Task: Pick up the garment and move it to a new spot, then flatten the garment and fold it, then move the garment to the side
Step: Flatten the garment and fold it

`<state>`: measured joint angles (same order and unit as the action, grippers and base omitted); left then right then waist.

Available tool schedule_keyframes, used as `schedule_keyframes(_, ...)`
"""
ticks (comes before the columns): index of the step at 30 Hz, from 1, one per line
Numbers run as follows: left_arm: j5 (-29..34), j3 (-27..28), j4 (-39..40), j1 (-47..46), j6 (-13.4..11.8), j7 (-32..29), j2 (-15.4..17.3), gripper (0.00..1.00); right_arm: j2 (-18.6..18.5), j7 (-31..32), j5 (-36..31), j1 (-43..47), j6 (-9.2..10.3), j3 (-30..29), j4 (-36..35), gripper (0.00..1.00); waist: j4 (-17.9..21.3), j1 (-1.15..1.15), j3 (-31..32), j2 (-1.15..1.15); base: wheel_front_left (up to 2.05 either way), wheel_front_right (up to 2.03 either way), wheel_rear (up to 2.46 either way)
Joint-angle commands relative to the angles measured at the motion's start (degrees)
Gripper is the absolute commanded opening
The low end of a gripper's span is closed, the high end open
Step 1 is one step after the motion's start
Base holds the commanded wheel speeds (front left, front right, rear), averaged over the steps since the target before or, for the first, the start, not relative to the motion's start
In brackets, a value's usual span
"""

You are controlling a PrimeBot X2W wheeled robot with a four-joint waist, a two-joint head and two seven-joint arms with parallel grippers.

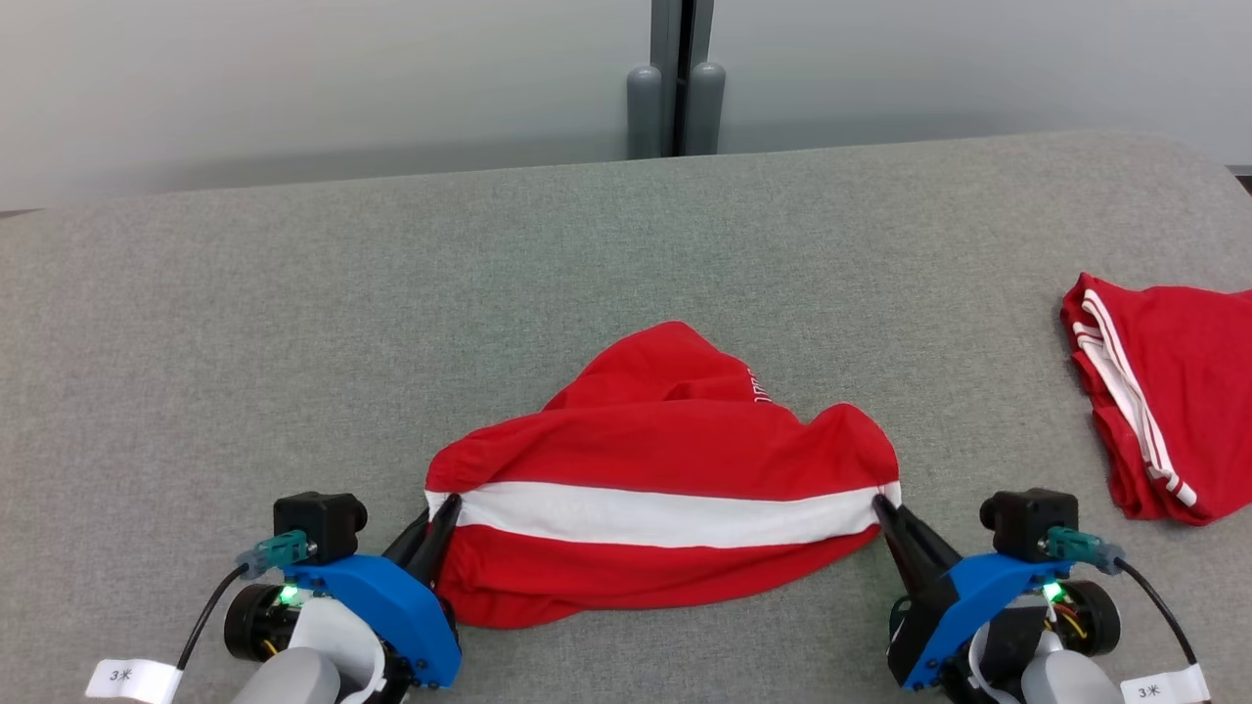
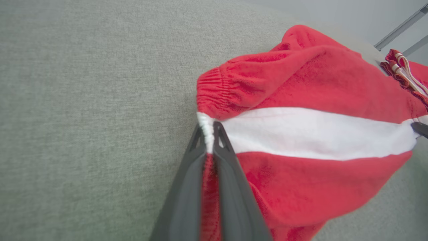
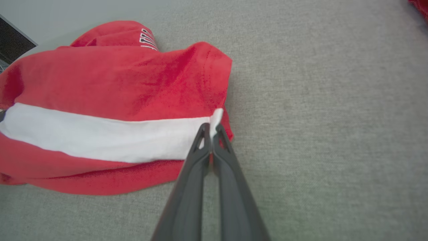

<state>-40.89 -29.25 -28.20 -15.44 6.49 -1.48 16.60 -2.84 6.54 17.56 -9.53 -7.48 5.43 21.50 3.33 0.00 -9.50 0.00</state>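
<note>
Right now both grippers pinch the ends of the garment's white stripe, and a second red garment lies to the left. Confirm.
Wrong side: the head view shows the second red garment on the right. The left gripper and right gripper do pinch the garment's stripe ends.

L gripper [image 1: 450,503] at lower left of head view, fingers slanting up & inward, tips pinched tight on garment [image 1: 665,460] edge. R gripper [image 1: 877,503] mirrors it at lower right, tips likewise clamped on same garment. Both wrists low, pale forearms below
</note>
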Motion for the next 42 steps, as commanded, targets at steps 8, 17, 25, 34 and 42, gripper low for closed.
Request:
schedule_keyframes(8,-1.5,2.2,8.0,-0.7,0.6,7.6,-0.4,0.0,-0.1,-4.6,-0.6,-0.8,-0.04,-1.3,-9.7,0.0,0.5,0.0,1.4,0.0,0.0,0.0,0.0)
schedule_keyframes(17,-5.9,6.1,27.1,-3.0,0.0,6.0,3.0,0.0,-0.1,2.2,-2.6,-2.2,-0.04,-4.6,-29.1,0.0,0.6,0.0,-0.3,0.0,0.0,0.0,0.0)
schedule_keyframes(25,-12.7,12.9,29.0,-20.4,-1.0,-2.5,5.8,0.0,-1.2,7.5,2.2,-25.2,-0.04,-1.0,-23.1,0.0,2.8,0.0,-11.4,0.0,0.0,0.0,0.0)
schedule_keyframes(34,-7.0,16.7,18.8,-44.2,0.0,6.7,5.7,0.0,-1.8,-13.0,1.3,-54.2,-0.04,0.6,-3.1,0.0,4.1,0.0,-18.1,0.0,0.0,0.0,0.0)
schedule_keyframes(42,-7.3,12.2,15.0,-41.2,1.0,13.9,3.8,0.0,-4.8,-19.0,0.4,-53.9,-0.04,4.4,8.8,0.0,2.3,0.0,-17.4,0.0,0.0,0.0,0.0)
